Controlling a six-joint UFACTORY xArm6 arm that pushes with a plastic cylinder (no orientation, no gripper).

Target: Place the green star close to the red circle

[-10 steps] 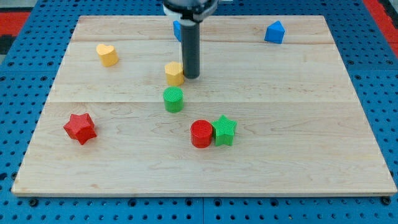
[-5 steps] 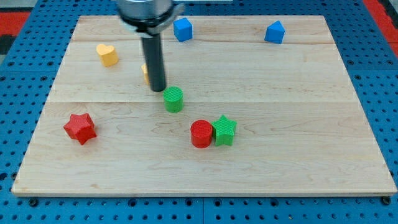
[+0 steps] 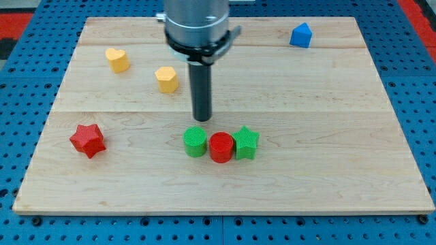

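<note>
Near the board's middle, my tip point(image 3: 202, 119), a bare rod touching nothing, stands just above the green cylinder point(image 3: 195, 142), while the green star point(image 3: 246, 143) lies toward the view's lower right, touching the red circle point(image 3: 221, 147).

A pale wooden board point(image 3: 327, 122) made of joined planks fills most of the view, its grain running from the view's left to right under even, soft light. Around the board on every side lies a blue pegboard surface point(image 3: 20, 136) dotted with small holes. Beyond the board's top corners, patches of red surface point(image 3: 17, 20) show.
</note>
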